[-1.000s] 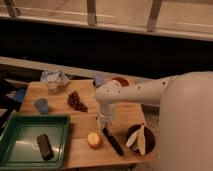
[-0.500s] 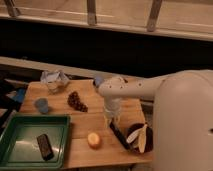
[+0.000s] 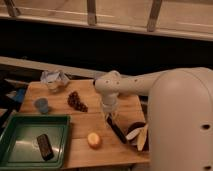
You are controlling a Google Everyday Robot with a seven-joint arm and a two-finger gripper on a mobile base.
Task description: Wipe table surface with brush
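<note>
The table surface [image 3: 90, 120] is a light brown wooden top in the middle of the camera view. My arm reaches in from the right and bends down over the table's right half. My gripper [image 3: 108, 113] points down there and is shut on the top end of the brush [image 3: 116, 129]. The brush is a slim black stick that slants down and to the right. Its lower end rests on the wood next to a dark plate. The brush head is hard to make out.
A green tray [image 3: 15, 129] with a short black block [image 3: 44, 146] sits at the front left. A blue cup [image 3: 42, 105], dark grapes [image 3: 76, 101], a crumpled white bag [image 3: 54, 80] and a yellow round fruit [image 3: 93, 140] stand on the wood. The dark plate [image 3: 134, 128] holds pale slices at the right edge.
My gripper has shifted a little to the right and back with the brush. The brush's lower end has swept along the wood towards the dark plate.
</note>
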